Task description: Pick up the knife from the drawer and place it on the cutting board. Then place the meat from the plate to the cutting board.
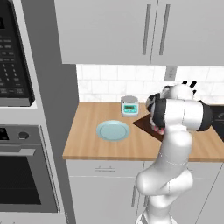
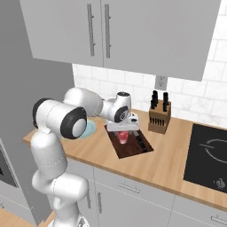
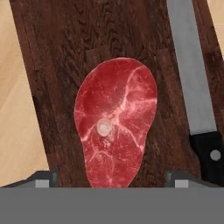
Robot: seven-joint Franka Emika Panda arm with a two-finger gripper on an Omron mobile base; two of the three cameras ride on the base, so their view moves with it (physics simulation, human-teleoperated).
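Left to right along the tabletop: plate lies bare; a small scale stands behind it; cutting board sits just to the right.

Meat lies flat on the board, near the middle. Knife lies on the same board beside the meat, apart from it, blade running along the board's edge, dark handle nearest the camera.

End effector hangs directly above the meat. In the hand view its fingertips stand spread, one on each side of the meat, gripping nothing.

Judgement: both items are on the board; the meat is not yet gripped. Step in hand is the grasp of the meat. Do it well by closing the fingers evenly from both sides, so neither tip drags the meat or nudges the knife. No sideways motion until the meat is lifted clear of the board.

Edges and room: meat has bare board all round it, so no risk of rolling off. Knife is close to the board's edge. Knife block stands near the board's far right corner; cooktop lies further right. Overhead cabinets limit height; the free path is up and back toward the base.
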